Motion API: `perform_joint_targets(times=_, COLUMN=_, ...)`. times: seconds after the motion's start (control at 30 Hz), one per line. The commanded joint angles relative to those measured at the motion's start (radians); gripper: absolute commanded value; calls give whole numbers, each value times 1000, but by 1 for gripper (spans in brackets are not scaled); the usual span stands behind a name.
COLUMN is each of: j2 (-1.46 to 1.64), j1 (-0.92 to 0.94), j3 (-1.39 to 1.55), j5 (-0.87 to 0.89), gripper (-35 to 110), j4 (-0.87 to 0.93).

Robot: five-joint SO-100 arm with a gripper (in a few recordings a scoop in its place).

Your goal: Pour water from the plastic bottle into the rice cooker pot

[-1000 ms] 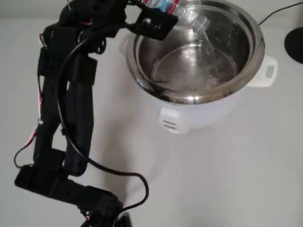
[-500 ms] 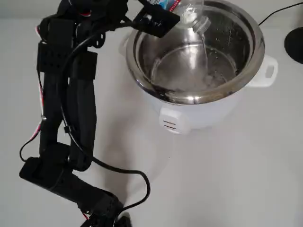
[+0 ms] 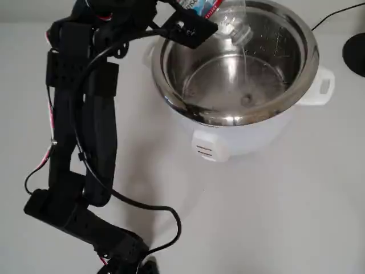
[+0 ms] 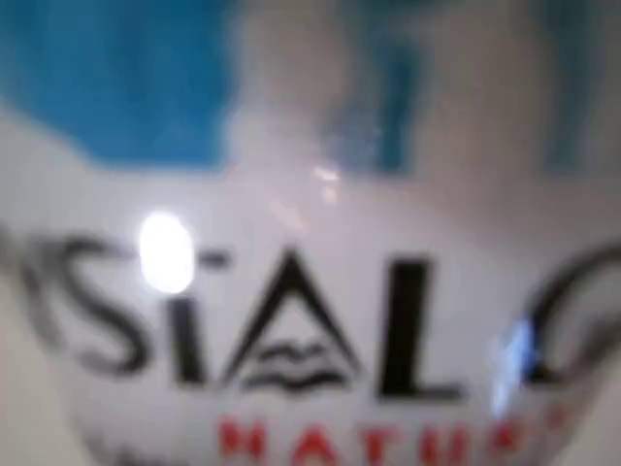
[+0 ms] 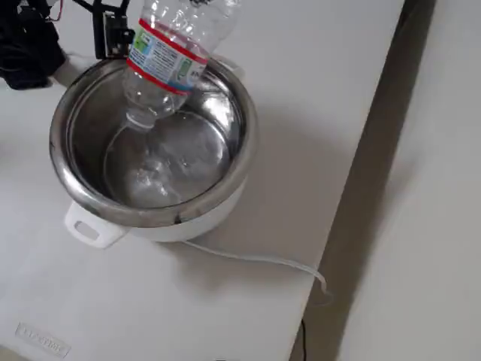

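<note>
The clear plastic bottle (image 3: 225, 14) with its red, white and blue label (image 5: 165, 60) hangs tilted, mouth down, over the rice cooker pot. My black gripper (image 3: 191, 25) is shut on the bottle's labelled middle, at the pot's upper left rim. The bottle's neck (image 3: 240, 35) points into the shiny steel pot (image 3: 228, 85), and a thin stream of water falls from it. Water lies in the pot's bottom (image 5: 161, 169). The pot sits in the white cooker body (image 3: 228, 142). The blurred label (image 4: 310, 291) fills the wrist view.
The black arm (image 3: 80, 125) and its cable stretch down the table's left side. A black round object (image 3: 356, 54) and a dark cable (image 3: 331, 17) lie at the right. A white cord (image 5: 255, 259) runs toward the table's edge (image 5: 361, 188).
The arm's upper part shifted slightly right. The bottle stays tipped over the pot, its neck moved a little, and the stream of water has grown thinner.
</note>
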Motion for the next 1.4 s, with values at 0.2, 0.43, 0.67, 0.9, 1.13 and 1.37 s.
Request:
perform_joint_targets(times=0.2, j2=5, j1=21, j3=-92, j5=23, gripper=8, j4=11)
perform_joint_targets(times=0.43, j2=0, j1=21, j3=-92, j5=17, gripper=8, j4=18)
perform_joint_targets(times=0.67, j2=-29, j1=15, j3=-92, j5=-20, gripper=8, j4=23)
perform_joint_targets(times=0.9, j2=-25, j1=-48, j3=-92, j5=-253, gripper=9, j4=-12)
perform_joint_targets(times=1.13, j2=-29, j1=-199, j3=-92, j5=-709, gripper=8, j4=-21)
perform_joint_targets(times=1.37, j2=-18, j1=-399, j3=-92, j5=-1108, gripper=8, j4=15)
